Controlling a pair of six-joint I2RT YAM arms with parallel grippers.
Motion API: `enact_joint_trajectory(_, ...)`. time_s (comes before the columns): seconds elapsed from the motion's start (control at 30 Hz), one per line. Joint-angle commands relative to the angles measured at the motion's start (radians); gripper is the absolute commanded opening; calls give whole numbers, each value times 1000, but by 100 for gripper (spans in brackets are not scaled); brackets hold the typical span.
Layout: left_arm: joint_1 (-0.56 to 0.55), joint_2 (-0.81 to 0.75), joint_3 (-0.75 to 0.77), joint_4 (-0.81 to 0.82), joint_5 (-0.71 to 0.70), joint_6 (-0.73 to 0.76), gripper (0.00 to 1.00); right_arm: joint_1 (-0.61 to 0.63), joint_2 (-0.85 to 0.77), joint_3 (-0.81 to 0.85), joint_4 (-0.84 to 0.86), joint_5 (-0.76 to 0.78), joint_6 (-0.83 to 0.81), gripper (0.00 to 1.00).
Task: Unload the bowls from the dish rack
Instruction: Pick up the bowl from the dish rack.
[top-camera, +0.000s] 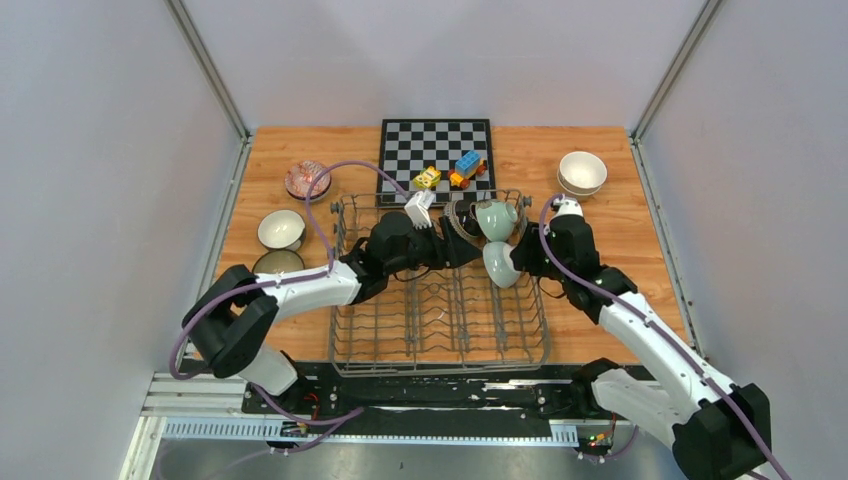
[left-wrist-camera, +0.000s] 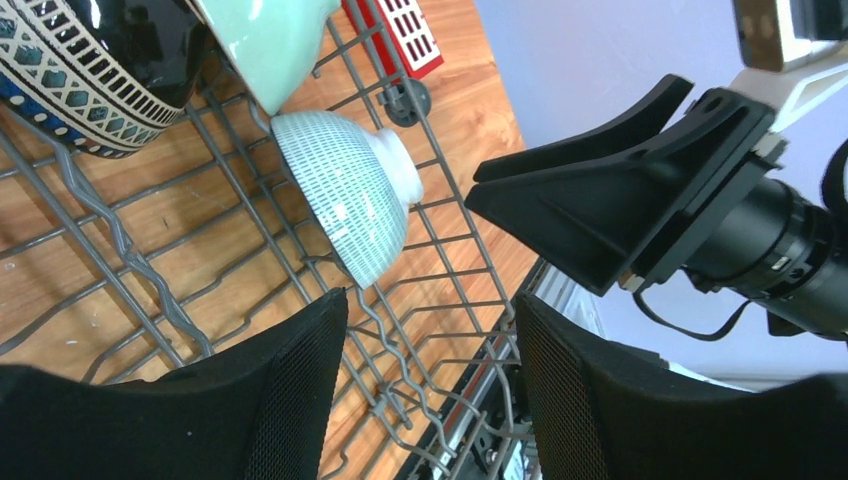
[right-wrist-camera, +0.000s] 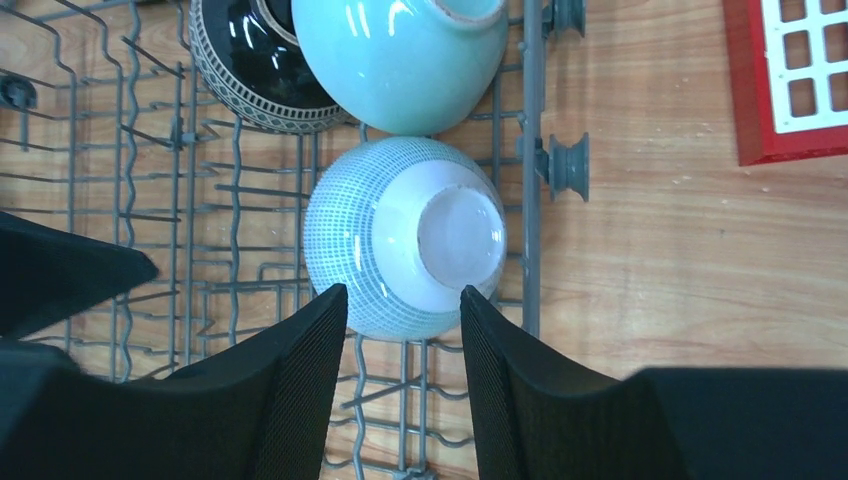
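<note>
The grey wire dish rack (top-camera: 440, 330) holds three bowls at its far right: a dark-patterned one (top-camera: 462, 214), a pale mint one (top-camera: 497, 218) and a blue-and-white one (top-camera: 499, 264) lying on its side. My right gripper (top-camera: 522, 262) is open, its fingertips (right-wrist-camera: 335, 300) just at the near edge of the blue-and-white bowl (right-wrist-camera: 400, 240), without gripping it. My left gripper (top-camera: 468, 248) is open and empty over the rack wires (left-wrist-camera: 430, 300), a little short of the same bowl (left-wrist-camera: 345, 205). The mint bowl (right-wrist-camera: 400, 50) and the dark bowl (right-wrist-camera: 240, 70) lie beyond.
Stacked cream bowls (top-camera: 582, 172) stand on the table at the right. A reddish bowl (top-camera: 305, 180), a cream bowl (top-camera: 281, 229) and a dark bowl (top-camera: 278, 263) stand at the left. A chessboard (top-camera: 436, 140) with toy blocks (top-camera: 466, 166) lies behind the rack.
</note>
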Motion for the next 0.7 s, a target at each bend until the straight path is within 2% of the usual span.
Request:
enact_joint_trajectory(0.0, -4, 61, 24, 86, 22, -31, 64, -42, 33, -16, 96, -76, 37, 48)
enact_joint_trajectory(0.3, -4, 170, 36, 168, 58, -90, 61, -84, 108, -24, 164, -129, 43, 44)
enact_joint_trajectory(0.67, -5, 284, 84, 224, 106, -151, 55, -100, 122, -28, 175, -137, 55, 43)
